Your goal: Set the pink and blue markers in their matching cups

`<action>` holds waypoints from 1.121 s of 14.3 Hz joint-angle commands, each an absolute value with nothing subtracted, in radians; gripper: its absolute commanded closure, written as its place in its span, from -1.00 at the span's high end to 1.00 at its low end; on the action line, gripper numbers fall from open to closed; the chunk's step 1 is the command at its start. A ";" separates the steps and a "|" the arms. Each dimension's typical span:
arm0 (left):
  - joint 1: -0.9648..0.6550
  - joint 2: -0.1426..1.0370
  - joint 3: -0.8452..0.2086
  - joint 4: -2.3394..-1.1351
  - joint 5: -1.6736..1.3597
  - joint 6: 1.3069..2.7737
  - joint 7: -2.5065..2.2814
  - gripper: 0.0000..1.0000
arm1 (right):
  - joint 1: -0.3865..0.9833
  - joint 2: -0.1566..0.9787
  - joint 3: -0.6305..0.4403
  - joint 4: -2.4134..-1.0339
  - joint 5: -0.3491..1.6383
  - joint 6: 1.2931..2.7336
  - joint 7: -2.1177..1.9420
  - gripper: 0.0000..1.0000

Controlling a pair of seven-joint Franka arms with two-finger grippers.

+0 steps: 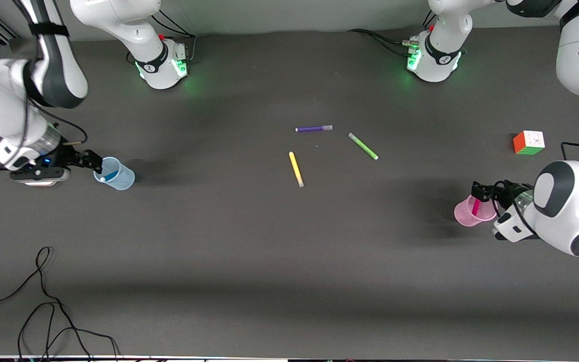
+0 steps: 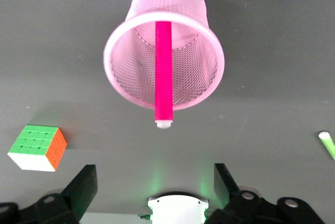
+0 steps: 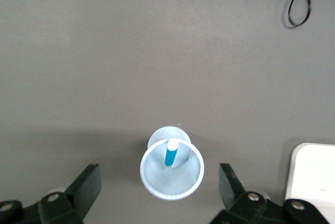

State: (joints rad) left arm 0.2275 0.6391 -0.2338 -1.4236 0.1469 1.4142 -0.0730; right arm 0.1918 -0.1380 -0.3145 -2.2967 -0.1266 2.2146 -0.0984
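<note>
The pale pink cup (image 1: 463,213) stands at the left arm's end of the table, and the magenta-pink marker (image 1: 476,206) stands inside it, its end sticking out above the rim. In the left wrist view the pink marker (image 2: 163,72) leans in the pink cup (image 2: 125,72). My left gripper (image 1: 479,190) is open and empty just above and beside that cup. The pale blue cup (image 1: 121,178) stands at the right arm's end with the blue marker (image 1: 109,176) in it. My right gripper (image 1: 96,162) is open and empty just above the blue cup (image 3: 172,190) and blue marker (image 3: 170,154).
A purple marker (image 1: 313,128), a green marker (image 1: 363,146) and a yellow marker (image 1: 296,169) lie mid-table. A colour cube (image 1: 528,143) sits farther from the front camera than the pink cup. A black cable (image 1: 43,301) lies near the front edge at the right arm's end.
</note>
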 commanded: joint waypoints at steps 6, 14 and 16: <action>0.204 0.442 -0.241 -1.419 0.169 1.376 -0.072 0.99 | 0.176 -0.153 -0.210 -1.979 -0.040 1.876 -0.098 1.00; 0.235 0.128 -0.247 -1.701 0.098 1.614 0.011 0.99 | 0.179 -0.164 -0.198 -1.930 -0.040 1.784 -0.086 1.00; 0.224 0.075 -0.238 -1.739 0.077 1.655 0.011 0.99 | 0.181 -0.175 -0.198 -1.930 -0.040 1.772 -0.074 1.00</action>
